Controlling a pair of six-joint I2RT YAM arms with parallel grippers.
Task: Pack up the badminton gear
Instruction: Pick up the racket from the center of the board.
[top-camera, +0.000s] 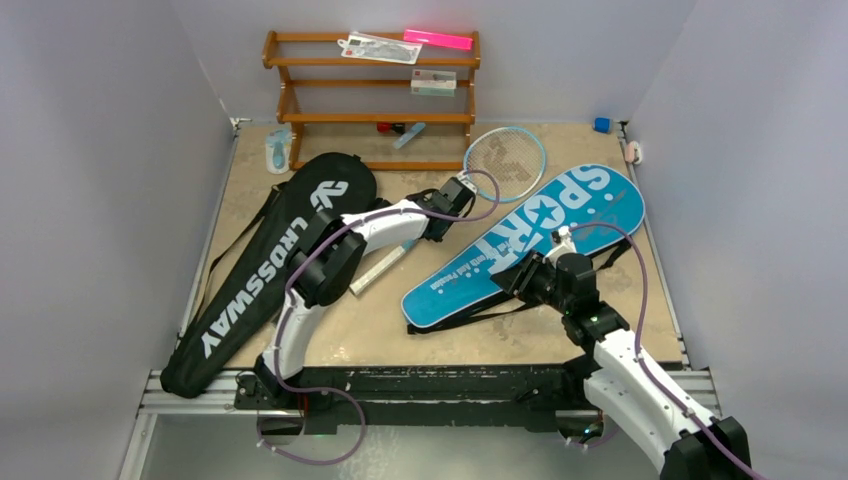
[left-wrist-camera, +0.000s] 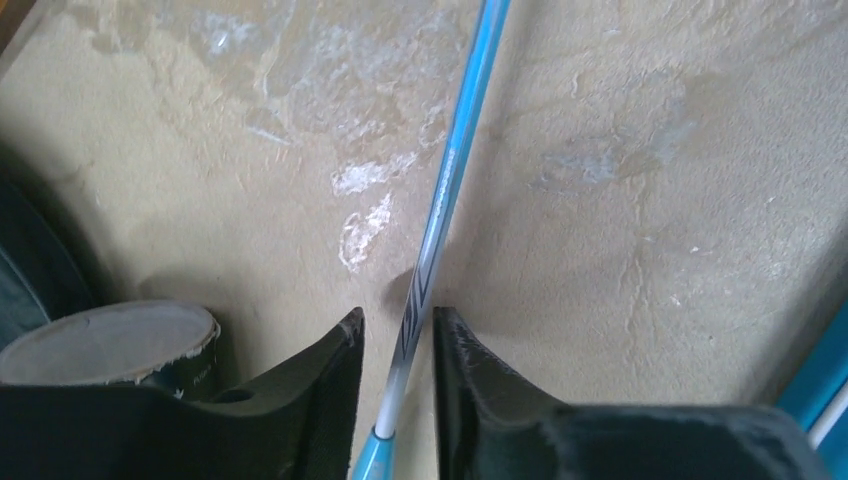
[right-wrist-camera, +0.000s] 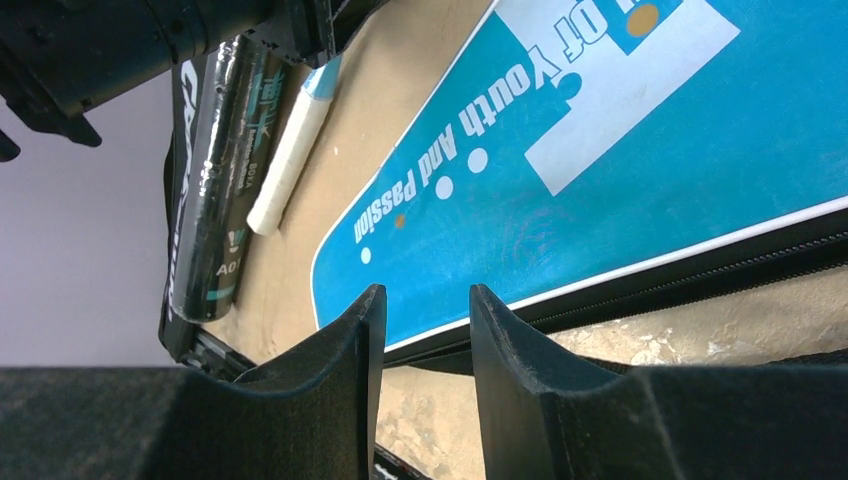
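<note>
A light-blue racket lies on the table with its head (top-camera: 505, 157) toward the back and its thin shaft (left-wrist-camera: 450, 170) running toward the front. My left gripper (left-wrist-camera: 395, 320) straddles that shaft, open, with a narrow gap on each side. The racket's white grip (right-wrist-camera: 290, 160) lies beside the long black tube (right-wrist-camera: 215, 170), whose capped end (left-wrist-camera: 110, 345) sits just left of my left fingers. My right gripper (right-wrist-camera: 425, 295) is open at the long edge of the blue "SPORT" cover (top-camera: 530, 240), holding nothing. The black "CROSSWAY" cover (top-camera: 270, 270) lies at the left.
A brown wooden rack (top-camera: 375, 100) stands against the back wall, with a pink bar (top-camera: 438, 40) and clear packets on its shelves. A small pale-blue item (top-camera: 277, 150) lies left of it. The blue cover's black strap (right-wrist-camera: 700, 345) trails on the table by my right gripper.
</note>
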